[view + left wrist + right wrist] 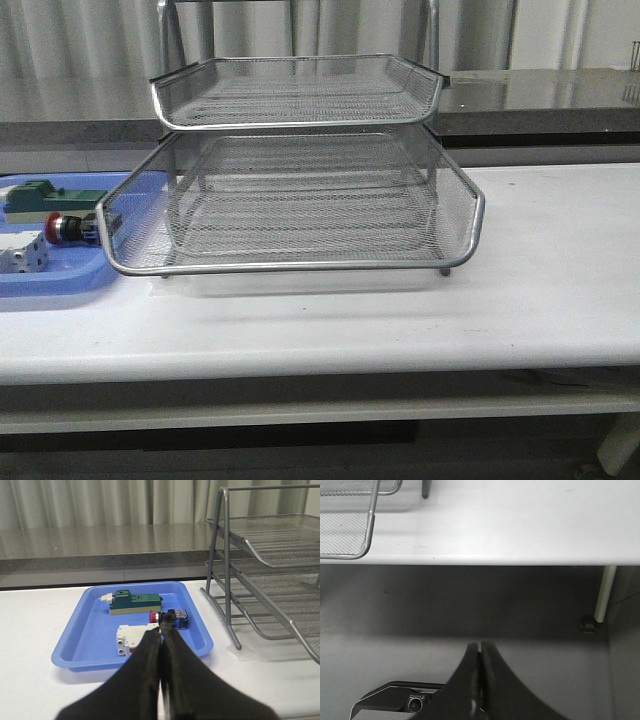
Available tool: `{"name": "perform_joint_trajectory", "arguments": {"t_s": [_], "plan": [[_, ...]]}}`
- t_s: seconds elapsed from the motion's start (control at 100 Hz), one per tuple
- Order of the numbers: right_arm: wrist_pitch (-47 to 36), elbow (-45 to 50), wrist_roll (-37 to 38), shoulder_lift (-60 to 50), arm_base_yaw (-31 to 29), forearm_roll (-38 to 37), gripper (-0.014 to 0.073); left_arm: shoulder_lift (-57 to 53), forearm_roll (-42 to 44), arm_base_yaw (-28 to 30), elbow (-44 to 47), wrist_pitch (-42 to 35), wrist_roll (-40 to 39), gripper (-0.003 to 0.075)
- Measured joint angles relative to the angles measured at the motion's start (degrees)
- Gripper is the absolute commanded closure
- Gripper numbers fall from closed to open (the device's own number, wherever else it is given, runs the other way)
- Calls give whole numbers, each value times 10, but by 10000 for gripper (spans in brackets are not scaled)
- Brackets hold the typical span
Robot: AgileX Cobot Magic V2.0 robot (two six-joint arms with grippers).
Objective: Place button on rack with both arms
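The button (pixel 169 618) is shown lying on its side in the blue tray (pixel 75 645), red head toward the white block (pixel 131 639) and blue rear block toward the rack (pixel 300 215); the green block (pixel 134 602) lies just behind it. In the front view the button (pixel 68 228) is partly screened by the mesh corner of the rack's pulled-out tray. The left gripper (pixel 161 630) is seen with its fingers pressed together, empty, held short of the blue tray. The right gripper (pixel 480 650) is likewise closed on nothing, held off the table's (pixel 540 280) near edge, above the floor. Three risks are judged likely: a descent with the fingers unopened would push the button aside; the crowding blocks could be caught in the grasp; the rounded head may roll or slip during a handover between the arms.
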Motion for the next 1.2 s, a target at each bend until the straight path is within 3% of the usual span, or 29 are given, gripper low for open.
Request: {"name": "perform_joint_trajectory", "arguments": {"t_s": [0.83,0.97,1.2], "plan": [[0,0,1,0,0,0,662,0,0,0,0,-13,0,741],[0,0,1,0,0,0,662,0,-28,0,-4,13,0,741],[0,0,1,0,0,0,662,72,-69,0,-115,67,0,741]]}}
